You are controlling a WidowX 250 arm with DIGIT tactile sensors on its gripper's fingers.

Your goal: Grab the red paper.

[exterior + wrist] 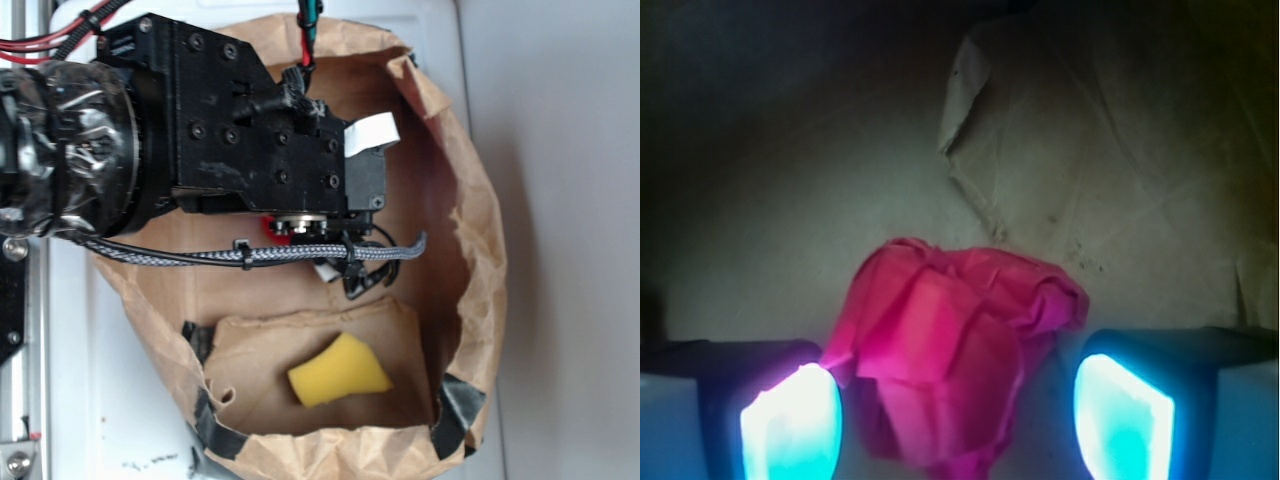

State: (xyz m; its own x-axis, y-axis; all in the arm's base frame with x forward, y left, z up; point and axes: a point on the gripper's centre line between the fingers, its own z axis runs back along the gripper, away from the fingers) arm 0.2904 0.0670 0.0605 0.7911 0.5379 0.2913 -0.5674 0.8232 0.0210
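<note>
From the exterior view, you are looking at the arm (150, 130) reaching in from the left, its black body covering the upper half of the brown paper bag (470, 250). The bag's left rim is running just beside the arm's braided cable (250, 257), so room on that side is tight. Under the gripper (300, 225) only a sliver of the red paper (268, 226) is showing. Lower in the bag, the yellow foam wedge (338, 373) is lying well apart from the gripper, near the bottom rim, with bare bag floor around it. The right wall of the bag is standing clear of the tool, leaving open floor between them.

In the wrist view, you are seeing 2 glowing fingers. The left finger (792, 425) is sitting just beside, possibly touching, the red paper (950, 350); the right finger (1122, 418) is standing apart from it with a gap. The jaws are spread wide, nothing clamped yet. The paper is lying between them on the bag floor (790, 220), with creased bag wall rising behind at upper right.
</note>
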